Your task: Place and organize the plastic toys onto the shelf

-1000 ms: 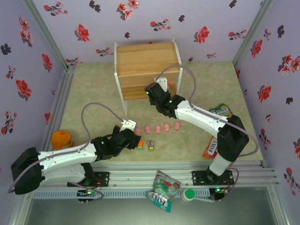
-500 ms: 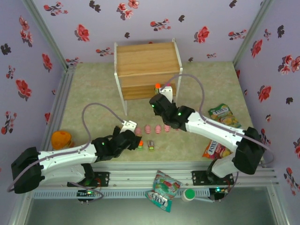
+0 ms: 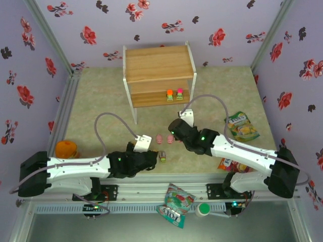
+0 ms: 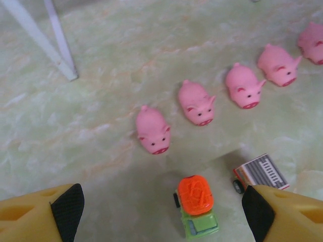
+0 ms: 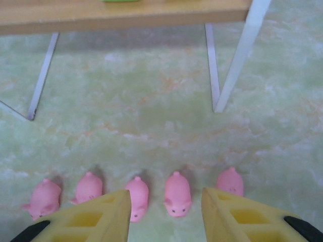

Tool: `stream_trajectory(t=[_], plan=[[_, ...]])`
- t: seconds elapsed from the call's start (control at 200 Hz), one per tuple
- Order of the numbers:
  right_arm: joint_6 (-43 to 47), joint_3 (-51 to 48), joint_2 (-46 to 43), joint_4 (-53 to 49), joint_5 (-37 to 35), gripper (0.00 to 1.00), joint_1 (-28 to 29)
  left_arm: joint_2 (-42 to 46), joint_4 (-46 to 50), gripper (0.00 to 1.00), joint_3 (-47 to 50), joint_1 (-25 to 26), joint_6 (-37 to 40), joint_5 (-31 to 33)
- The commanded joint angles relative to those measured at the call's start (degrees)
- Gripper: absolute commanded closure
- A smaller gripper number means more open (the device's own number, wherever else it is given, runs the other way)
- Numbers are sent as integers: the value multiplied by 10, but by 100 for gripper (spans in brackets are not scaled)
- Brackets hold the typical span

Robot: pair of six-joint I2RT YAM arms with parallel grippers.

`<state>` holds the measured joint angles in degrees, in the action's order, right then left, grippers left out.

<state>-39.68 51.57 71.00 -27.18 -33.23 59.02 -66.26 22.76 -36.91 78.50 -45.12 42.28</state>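
Pigs (image 4: 197, 102): side-by-side row, snouts away from shelf (image 3: 159, 63) | left gripper (image 4: 162, 209) spread wide | right gripper (image 5: 164, 201) spread, empty

The fifth pig (image 4: 314, 43) is cut by the left wrist view's right edge. In the right wrist view the top edge crops the shelf's lower board (image 5: 151, 15) and leaves just a green sliver (image 5: 120, 0) on it, too little to identify. From above, the right arm (image 3: 237, 151) covers part of the pig row (image 3: 164, 138).
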Motion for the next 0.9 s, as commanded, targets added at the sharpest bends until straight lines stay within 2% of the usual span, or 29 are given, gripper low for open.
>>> stream_trajectory(t=[0.0,0.37,0.895], plan=[[-36,-25,-18,-19,-8,58,10,-7,50,14,2,18,-105,44],[-59,-70,-50,-20,-11,59,19,-103,108,16,-45,55,-216,39],[-73,-98,-73,-10,-15,60,23,-155,70,17,-57,52,-221,2]])
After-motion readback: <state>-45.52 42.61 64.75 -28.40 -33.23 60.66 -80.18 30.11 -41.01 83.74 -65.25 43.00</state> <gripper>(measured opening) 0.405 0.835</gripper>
